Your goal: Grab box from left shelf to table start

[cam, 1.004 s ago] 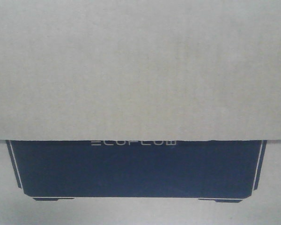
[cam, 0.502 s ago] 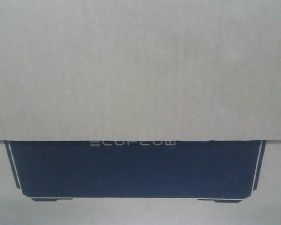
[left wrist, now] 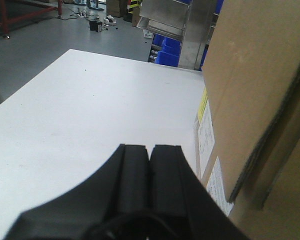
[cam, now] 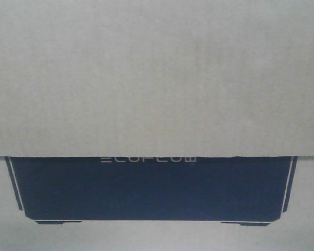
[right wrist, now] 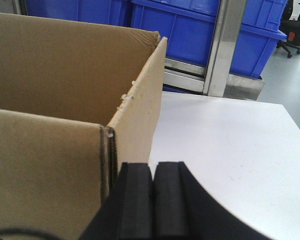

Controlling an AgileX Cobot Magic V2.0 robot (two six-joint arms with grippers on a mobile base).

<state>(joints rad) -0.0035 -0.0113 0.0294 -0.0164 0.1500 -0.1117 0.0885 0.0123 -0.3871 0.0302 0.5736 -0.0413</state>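
Observation:
The brown cardboard box (cam: 157, 78) fills the front view, its dark blue trapezoid panel with white ECOFLOW lettering (cam: 149, 188) low in frame. The box stands on the white table. In the left wrist view the box (left wrist: 255, 90) is at the right, with white labels on its side. My left gripper (left wrist: 150, 148) is shut and empty just left of it. In the right wrist view the open-topped box (right wrist: 65, 100) is at the left. My right gripper (right wrist: 154, 165) is shut and empty beside its right wall. The shelf's silver rail (right wrist: 187, 74) shows behind the table.
The white table (left wrist: 90, 110) stretches left of the box and also right of it (right wrist: 230, 145). Blue plastic bins (right wrist: 190, 30) and a silver metal upright (right wrist: 222, 45) stand behind the table. A grey floor with clutter (left wrist: 95, 22) lies far off.
The box has shifted very slightly left in the front view; otherwise nothing has visibly changed.

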